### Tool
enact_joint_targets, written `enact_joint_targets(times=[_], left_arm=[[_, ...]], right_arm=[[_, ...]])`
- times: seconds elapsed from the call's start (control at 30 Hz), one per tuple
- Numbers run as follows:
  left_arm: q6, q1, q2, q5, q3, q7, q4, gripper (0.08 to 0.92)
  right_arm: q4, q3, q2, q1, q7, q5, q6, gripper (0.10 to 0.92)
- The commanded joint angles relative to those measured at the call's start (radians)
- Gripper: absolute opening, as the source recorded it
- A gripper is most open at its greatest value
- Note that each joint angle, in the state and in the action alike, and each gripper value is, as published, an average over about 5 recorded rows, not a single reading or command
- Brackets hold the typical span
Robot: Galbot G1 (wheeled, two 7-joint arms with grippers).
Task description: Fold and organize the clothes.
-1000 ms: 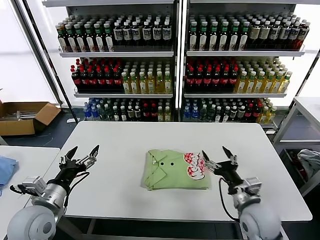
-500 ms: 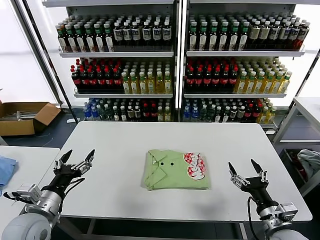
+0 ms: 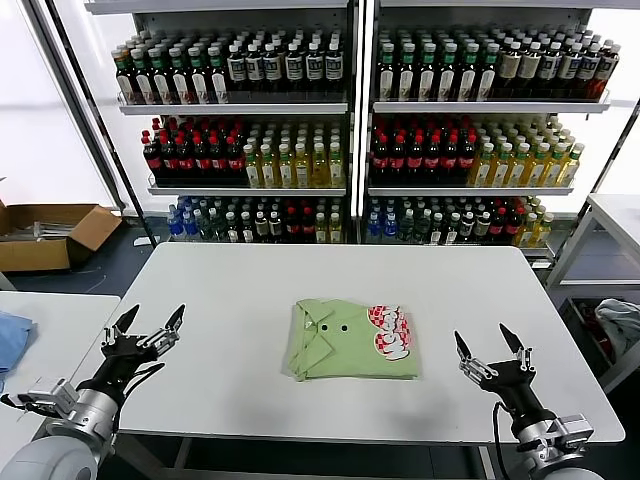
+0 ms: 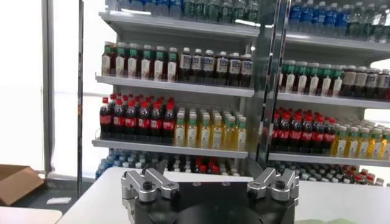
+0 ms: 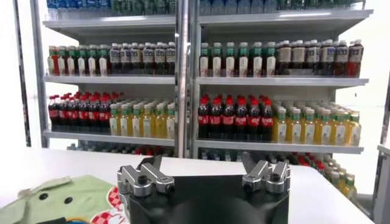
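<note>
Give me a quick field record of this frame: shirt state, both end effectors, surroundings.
garment: light green polo shirt, folded, lying flat mid-table
print: red-and-white print on the shirt's right part
surface: white table
left end effector: open, over the table's left edge, off the shirt, holding nothing
right end effector: open, right of the shirt, holding nothing
background: shelves of bottles
</note>
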Motion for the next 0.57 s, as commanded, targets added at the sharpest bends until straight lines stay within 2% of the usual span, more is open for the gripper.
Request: enact_joint_targets(times=[0.03,0.57], left_arm=[[-0.018,0.015,-0.007,0.023,-0.005,0.022,0.006,0.823],[-0.072,0.033,-0.014,0.119,-0.014,0.060,0.021,0.823]], right_arm=[[-0.008,-0.006,-0.001,-0.015,-0.019,-0.011,0.014,0.823],[-0.021,0.038,0.006,-0.018,-0.058,0.014,0.013,0.823]])
